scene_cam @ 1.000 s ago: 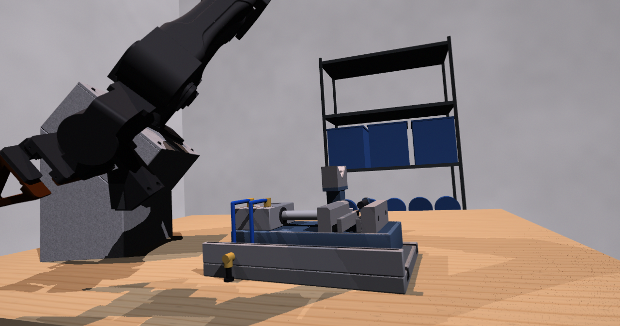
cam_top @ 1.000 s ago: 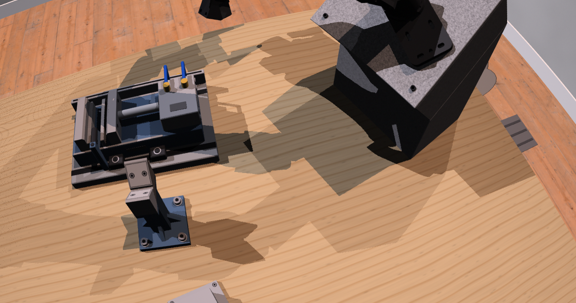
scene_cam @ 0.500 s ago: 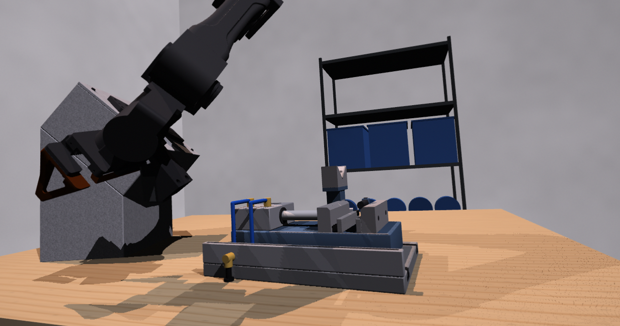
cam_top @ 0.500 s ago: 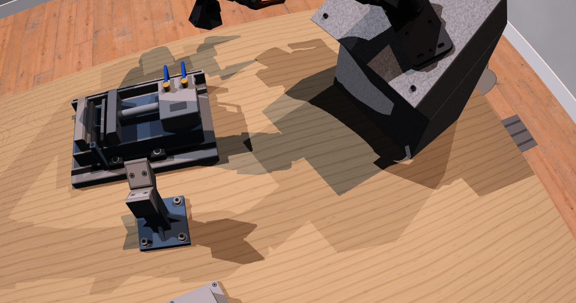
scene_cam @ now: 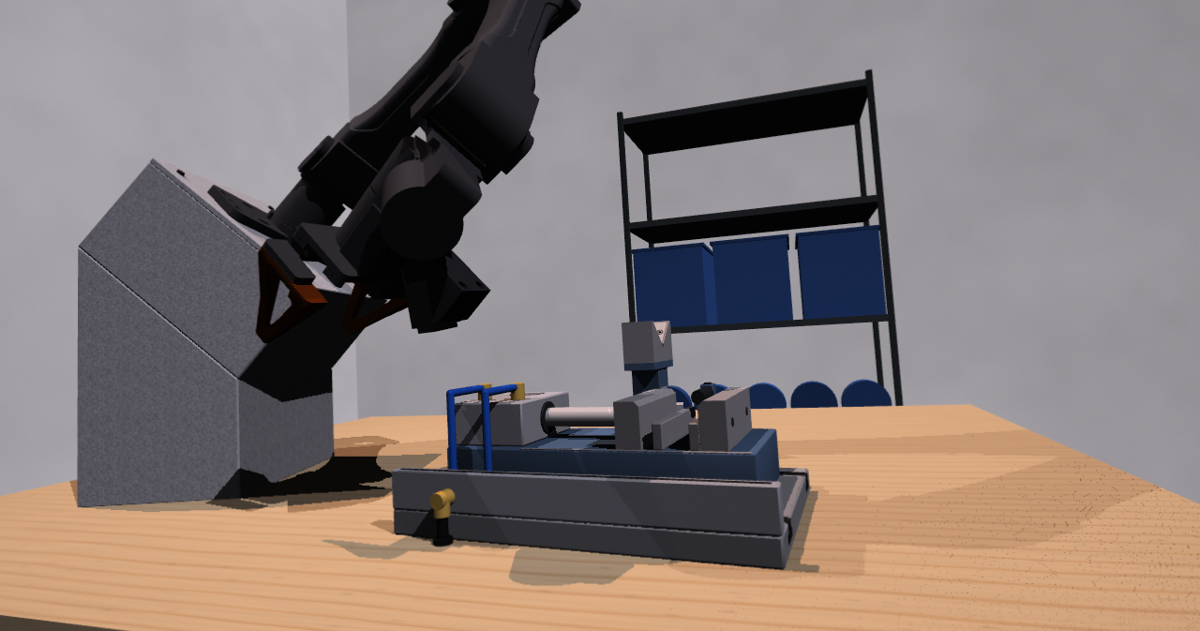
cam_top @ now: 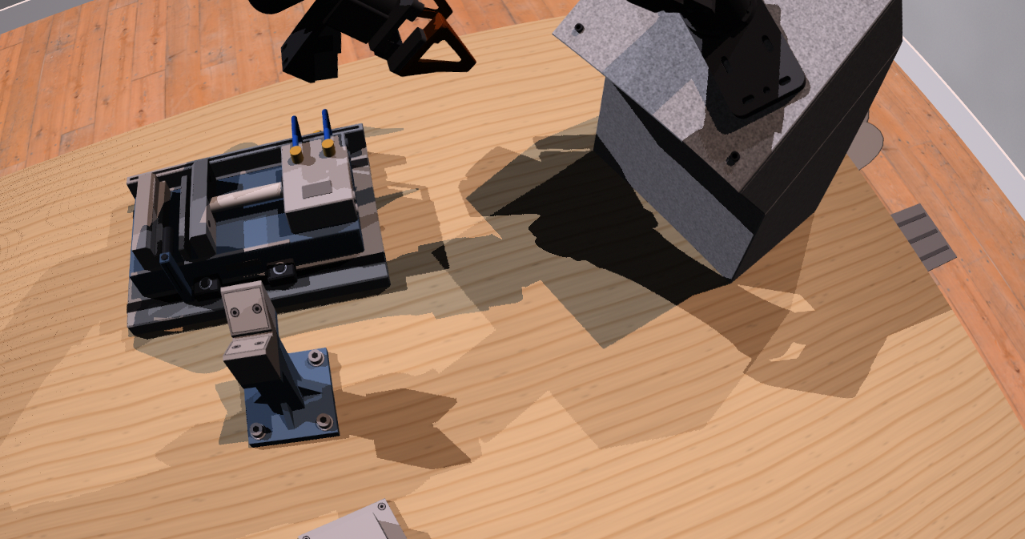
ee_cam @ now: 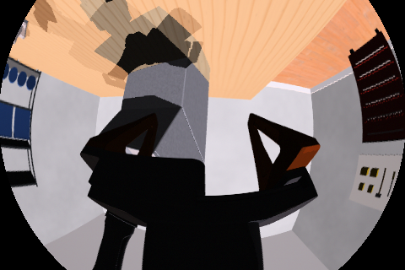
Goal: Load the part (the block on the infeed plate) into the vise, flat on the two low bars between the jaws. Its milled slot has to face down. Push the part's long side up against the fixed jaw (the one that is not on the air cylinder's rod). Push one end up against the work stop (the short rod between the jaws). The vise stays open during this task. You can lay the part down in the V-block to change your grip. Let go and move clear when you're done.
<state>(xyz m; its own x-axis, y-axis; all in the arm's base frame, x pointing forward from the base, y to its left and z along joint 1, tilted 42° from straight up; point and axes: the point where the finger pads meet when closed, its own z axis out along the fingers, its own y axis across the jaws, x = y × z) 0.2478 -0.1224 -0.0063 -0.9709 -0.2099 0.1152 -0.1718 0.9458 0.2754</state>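
My gripper [cam_top: 462, 38] [scene_cam: 307, 332] [ee_cam: 202, 118] is open and empty, raised beside the arm's pedestal, away from the vise. The vise stands open, with nothing between its jaws that I can make out. Its fixed jaw [cam_top: 146, 213] [scene_cam: 721, 420] is at the end away from the air cylinder [cam_top: 315, 182] [scene_cam: 512, 420]. The moving jaw [cam_top: 201, 213] [scene_cam: 636, 422] sits on the rod. The work stop [cam_top: 173, 274] shows near the jaws' front end. The V-block [cam_top: 247, 311] [scene_cam: 641, 345] is empty on its post. The infeed plate [cam_top: 351, 527] is mostly cut off; the part is not visible.
The grey pedestal [cam_top: 681, 177] [scene_cam: 159, 358] [ee_cam: 164, 82] stands near the gripper. Blue hoses [cam_top: 294, 131] [scene_cam: 487, 426] rise at the cylinder. The V-block's blue foot [cam_top: 311, 392] stands in front of the vise. A shelf with blue bins [scene_cam: 749, 283] is in the background.
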